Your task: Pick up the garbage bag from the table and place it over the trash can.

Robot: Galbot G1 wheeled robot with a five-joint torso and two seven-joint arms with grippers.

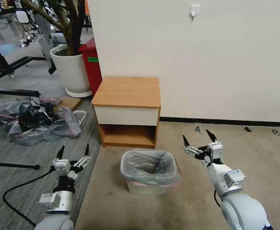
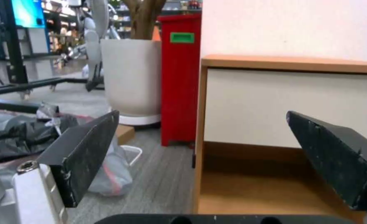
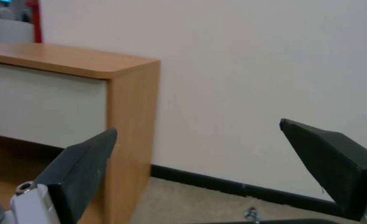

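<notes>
Bag status: thin crinkly translucent grey plastic garbage bag [image 1: 150, 166] is lining the small cream-beige rectangular plastic trash can [image 1: 145, 188], mouth folded out over the rolled rim, pink-red drawstring band showing along the outside wall. Can is sitting on the beige carpet [image 1: 184, 204], just in front of the low wooden nightstand [image 1: 127, 108].

Nightstand: light-brown tabletop [image 1: 128, 91] is lying bare, smooth wood-grain surface with rounded corners. White flat drawer front below it, then an open shelf with a brown wooden floor.

Left hand [image 1: 73, 152] is hovering low over the grey ribbed carpet, left of the can, black tapered fingers [image 2: 82, 155] spread wide, gripping nothing. Right hand [image 1: 197, 138] is hovering right of the can and nightstand, fingers [image 3: 337, 161] likewise spread apart, pinching nothing.

Heap of crumpled grey and black plastic bags [image 1: 34, 119] is lying on the floor left of the nightstand. Behind it, round white plant pot [image 1: 70, 70] is holding a tree trunk; tall red bin [image 1: 92, 65] is standing between pot and wall. Plain white wall [image 1: 210, 57] with black skirting behind everything.
</notes>
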